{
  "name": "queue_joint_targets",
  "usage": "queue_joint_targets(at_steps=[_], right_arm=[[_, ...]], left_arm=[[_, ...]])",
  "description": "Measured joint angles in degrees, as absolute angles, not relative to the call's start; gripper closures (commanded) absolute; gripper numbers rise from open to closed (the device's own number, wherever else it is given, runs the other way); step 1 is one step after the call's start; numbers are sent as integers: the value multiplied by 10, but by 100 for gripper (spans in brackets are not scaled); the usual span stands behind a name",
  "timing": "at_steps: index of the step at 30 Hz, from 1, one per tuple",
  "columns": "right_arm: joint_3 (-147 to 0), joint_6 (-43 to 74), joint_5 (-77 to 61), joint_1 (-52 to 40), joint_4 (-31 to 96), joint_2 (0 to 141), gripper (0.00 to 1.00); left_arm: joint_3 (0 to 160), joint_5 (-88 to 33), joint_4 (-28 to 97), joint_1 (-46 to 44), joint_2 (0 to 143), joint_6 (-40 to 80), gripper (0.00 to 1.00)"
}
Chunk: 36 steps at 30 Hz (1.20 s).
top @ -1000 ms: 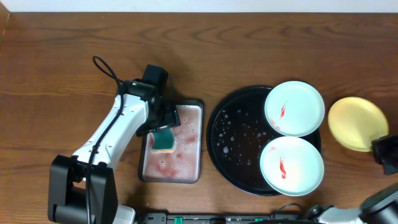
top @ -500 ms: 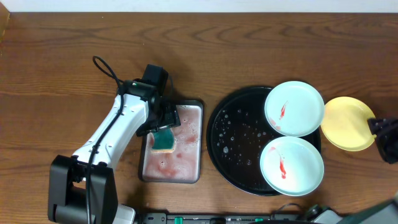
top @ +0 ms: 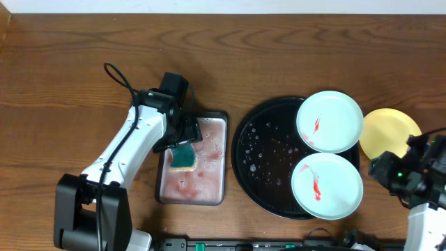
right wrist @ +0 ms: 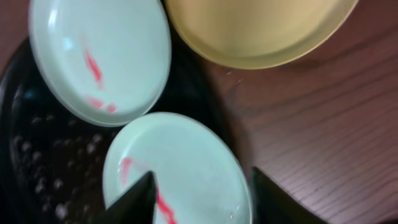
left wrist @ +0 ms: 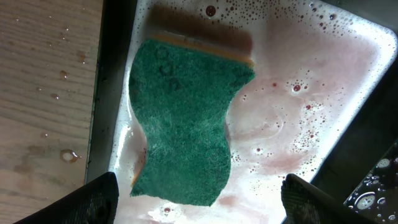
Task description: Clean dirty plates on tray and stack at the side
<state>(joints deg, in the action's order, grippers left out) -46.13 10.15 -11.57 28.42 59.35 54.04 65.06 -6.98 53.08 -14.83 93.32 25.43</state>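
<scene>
Two pale mint dirty plates with red smears lie on the black tray (top: 265, 153), one at the back (top: 329, 120) and one at the front (top: 327, 185). A pale yellow plate (top: 387, 129) rests on the table against the tray's right rim, with no smear showing. My right gripper (top: 382, 169) hovers open over the front plate's (right wrist: 180, 162) right edge, holding nothing. My left gripper (left wrist: 199, 186) stands open over the teal sponge (left wrist: 183, 137), one finger either side of its near end. The sponge lies flat in pink water.
The grey rectangular tray (top: 209, 174) with pinkish foamy water sits left of the black tray. Droplets speckle the black tray's bare left half (right wrist: 37, 162). Bare wooden table surrounds both trays.
My right gripper let go of the yellow plate beside the black tray, then moved up and left, over the front mint plate's edge. The left arm has not moved.
</scene>
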Motion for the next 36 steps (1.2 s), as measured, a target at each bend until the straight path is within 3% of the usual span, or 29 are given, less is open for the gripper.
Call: queue_joint_targets(at_steps=[9, 12, 18, 30, 36], right_arm=[[-369, 100, -85, 279, 502, 618, 56], [-352, 94, -91, 279, 497, 656, 67], [-350, 73, -109, 278, 495, 709, 98], [-350, 16, -251, 262, 474, 710, 99], [-350, -3, -287, 177, 454, 708, 99]], left_arm=[[651, -70, 531, -148, 933, 254, 16], [651, -70, 531, -148, 933, 254, 16], [651, -70, 531, -148, 933, 254, 16], [651, -70, 531, -148, 933, 254, 16], [651, -70, 531, -148, 933, 254, 16]])
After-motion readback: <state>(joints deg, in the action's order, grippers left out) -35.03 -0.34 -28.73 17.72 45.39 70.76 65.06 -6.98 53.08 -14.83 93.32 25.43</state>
